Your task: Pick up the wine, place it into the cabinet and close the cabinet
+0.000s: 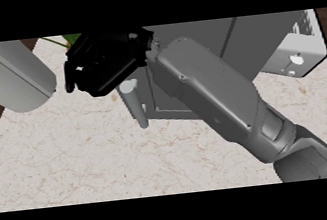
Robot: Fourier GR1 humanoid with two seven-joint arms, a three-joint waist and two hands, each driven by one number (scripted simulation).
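Forearm (pixel 218 101), one in the head view, runs from the near right corner up to the far middle, ending in one black right hand (pixel 106 63). Its fingers are curled; whether they grasp anything I cannot tell. One grey cabinet (pixel 263 36) stands far right on the marbled surface (pixel 75 156), its door (pixel 294 50) handle at the left. One handle bar (pixel 135 107) shows just below the hand. One pale rounded body (pixel 10 75) sits far left. The wine is hidden from sight.

marble counter (pixel 90 155), grey cabinet (pixel 263 41) on it
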